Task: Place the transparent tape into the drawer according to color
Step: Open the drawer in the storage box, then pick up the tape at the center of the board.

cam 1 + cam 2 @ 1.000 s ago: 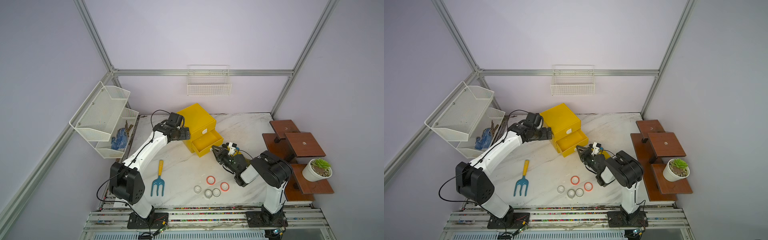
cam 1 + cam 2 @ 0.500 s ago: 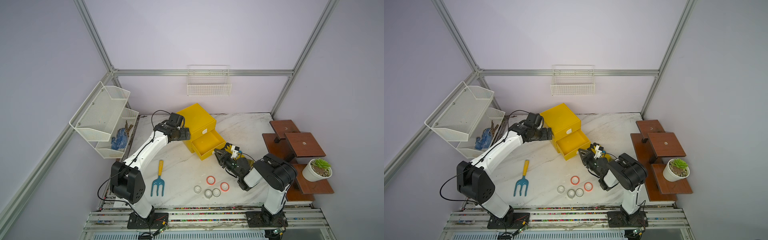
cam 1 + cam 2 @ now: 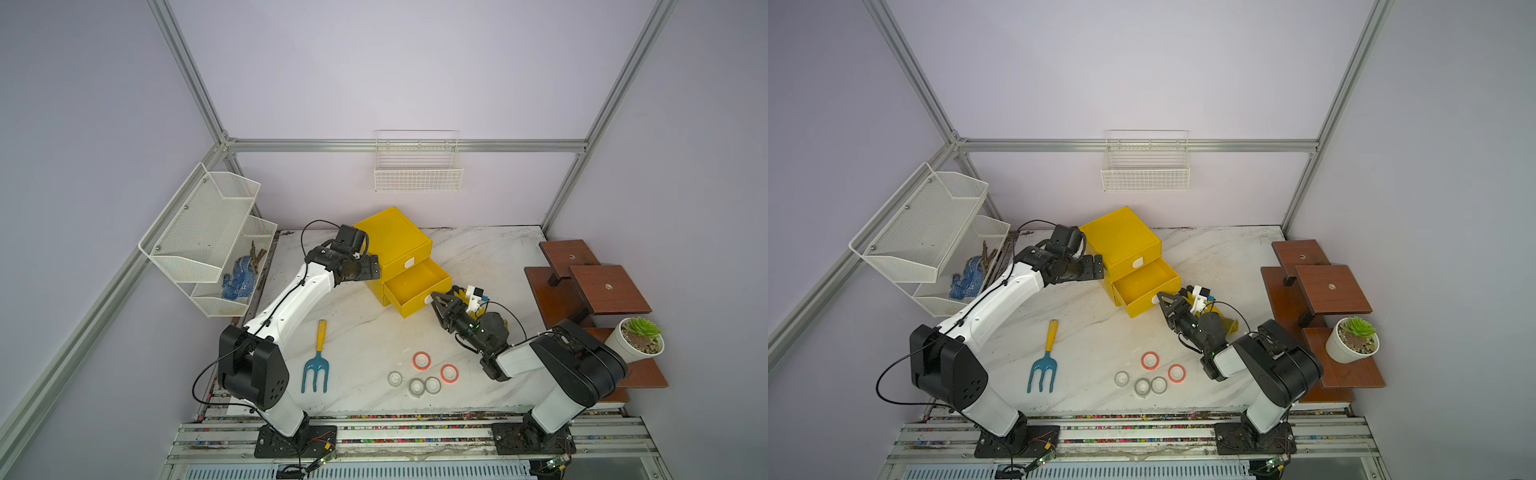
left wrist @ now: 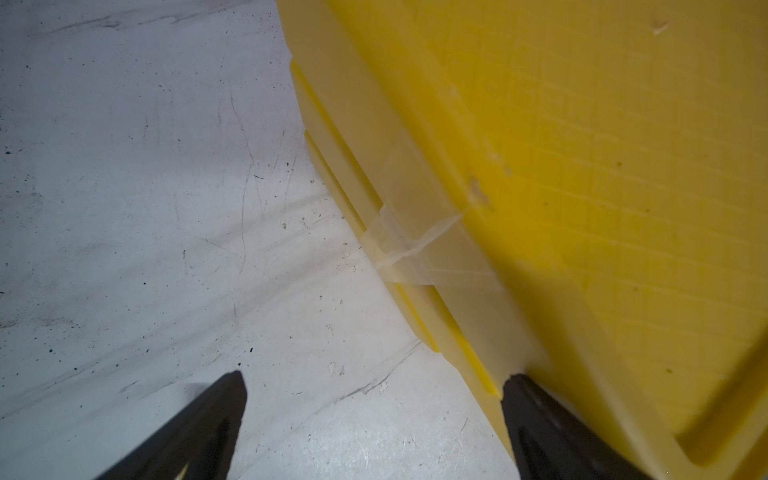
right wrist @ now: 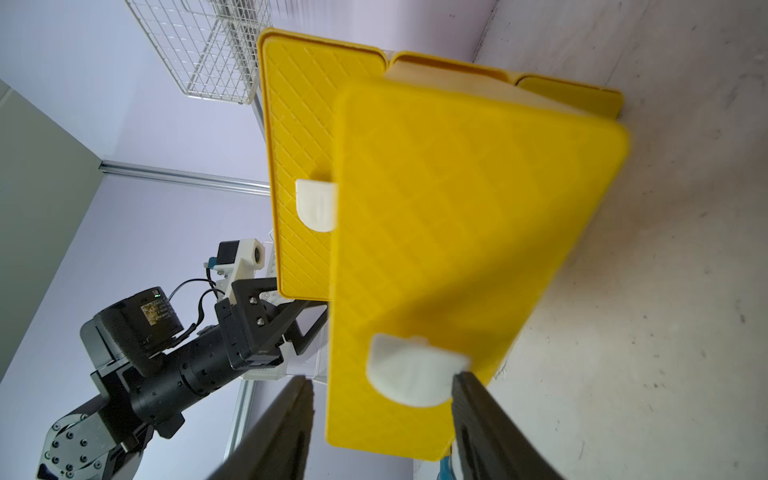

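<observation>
The yellow cabinet point(image 3: 392, 239) stands at the back of the table, its middle drawer point(image 3: 415, 284) pulled out, with nothing showing inside. My right gripper point(image 5: 382, 378) is open around that drawer's white tab handle point(image 5: 409, 370), one finger touching the tab's edge. My left gripper point(image 4: 374, 380) is open, one finger against the cabinet's side point(image 4: 582, 166). Near the front edge lie two orange-red tape rolls point(image 3: 421, 360) point(image 3: 449, 373) and three clear ones point(image 3: 395, 378) point(image 3: 416, 386) point(image 3: 432, 385). Both top views show them.
A blue hand fork with a yellow handle point(image 3: 318, 357) lies front left. White wire shelves point(image 3: 208, 232) holding a blue glove point(image 3: 237, 278) hang on the left wall. Brown wooden steps point(image 3: 590, 282) and a potted plant point(image 3: 638, 338) stand at the right.
My right gripper's jaws have spread apart around the drawer handle, and that arm's elbow has dropped back toward the front. The left arm and the tape rolls have not moved.
</observation>
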